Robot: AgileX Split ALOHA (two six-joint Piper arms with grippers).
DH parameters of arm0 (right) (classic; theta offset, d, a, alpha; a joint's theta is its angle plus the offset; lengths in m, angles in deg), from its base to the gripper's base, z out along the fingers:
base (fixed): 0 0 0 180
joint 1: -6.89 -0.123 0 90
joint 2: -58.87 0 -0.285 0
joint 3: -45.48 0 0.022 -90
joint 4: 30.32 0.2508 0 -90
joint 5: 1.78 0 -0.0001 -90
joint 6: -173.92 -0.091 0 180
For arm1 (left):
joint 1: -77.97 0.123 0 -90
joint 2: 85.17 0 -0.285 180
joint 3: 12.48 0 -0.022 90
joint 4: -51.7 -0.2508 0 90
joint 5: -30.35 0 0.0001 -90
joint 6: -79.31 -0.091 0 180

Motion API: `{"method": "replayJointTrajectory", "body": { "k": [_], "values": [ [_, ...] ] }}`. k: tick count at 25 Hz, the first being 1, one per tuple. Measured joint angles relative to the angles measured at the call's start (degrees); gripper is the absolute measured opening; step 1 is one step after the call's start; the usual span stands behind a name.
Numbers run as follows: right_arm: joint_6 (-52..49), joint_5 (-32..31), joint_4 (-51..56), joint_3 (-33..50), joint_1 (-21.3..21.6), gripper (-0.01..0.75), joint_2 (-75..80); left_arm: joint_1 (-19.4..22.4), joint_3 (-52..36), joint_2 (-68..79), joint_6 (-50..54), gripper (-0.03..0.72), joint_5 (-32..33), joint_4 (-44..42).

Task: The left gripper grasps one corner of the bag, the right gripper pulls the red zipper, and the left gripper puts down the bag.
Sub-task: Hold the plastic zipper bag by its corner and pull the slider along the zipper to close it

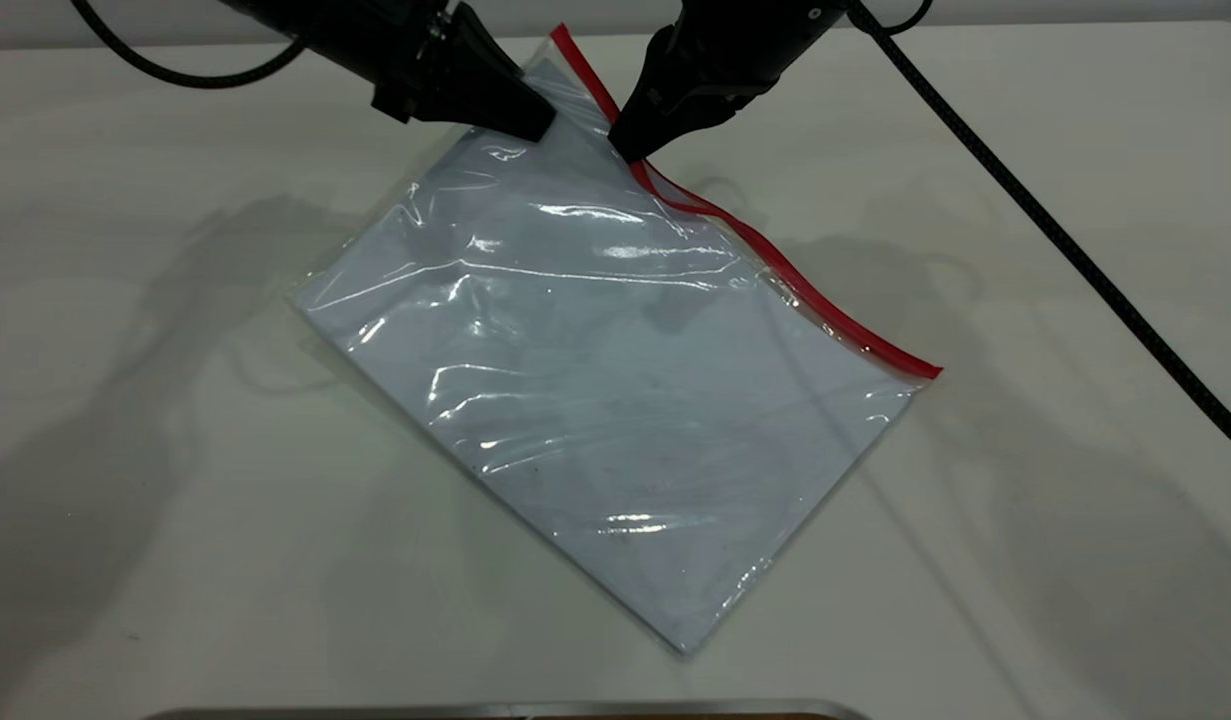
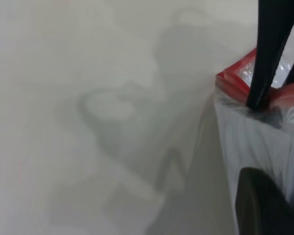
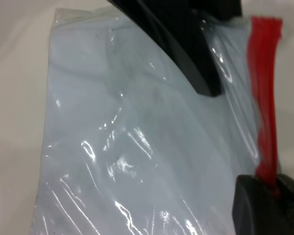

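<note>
Nearest the exterior camera, at 6 o'clock, a thin grey metal edge (image 1: 505,711) shows at the rim of the white table (image 1: 1025,600). Just beyond it, filling the middle of the table, lies the bag (image 1: 585,400): a flat clear plastic pouch turned like a diamond, its low corner at about 6 o'clock and its far corner lifted toward 12. The film is creased and throws bright glints, and a pale blue-white sheet inside fills almost all of it. No brand, label or writing can be read on the pouch or the sheet. Along its 2 o'clock edge runs the red zipper (image 1: 775,262), a narrow red strip that ripples slightly; the slider itself cannot be made out. Farther back, at 12 o'clock, the right gripper (image 1: 627,150) is clenched on the red strip, its black fingers pinching it in the right wrist view (image 3: 272,188). Just beside it, toward 11 o'clock, the left gripper (image 1: 540,125) grasps the bag by its raised far corner, tips pressed into the film. A braided black cable (image 1: 1075,260) trails toward 3 o'clock.
</note>
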Motion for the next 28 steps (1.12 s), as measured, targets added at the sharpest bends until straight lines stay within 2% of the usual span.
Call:
{"method": "replayJointTrajectory", "body": {
  "k": [15, 28],
  "values": [
    [-1.0, 1.0, -2.7, -0.2, 0.1, 0.057, 2.7, 0.5, 0.0, 0.0, 1.0, 0.052, 0.1, -1.4],
    [-5.2, 1.7, -15.0, 0.1, 0.3, 0.064, 3.6, 1.5, 0.0, 0.0, 2.8, 0.052, 0.0, -1.9]
  ]
}}
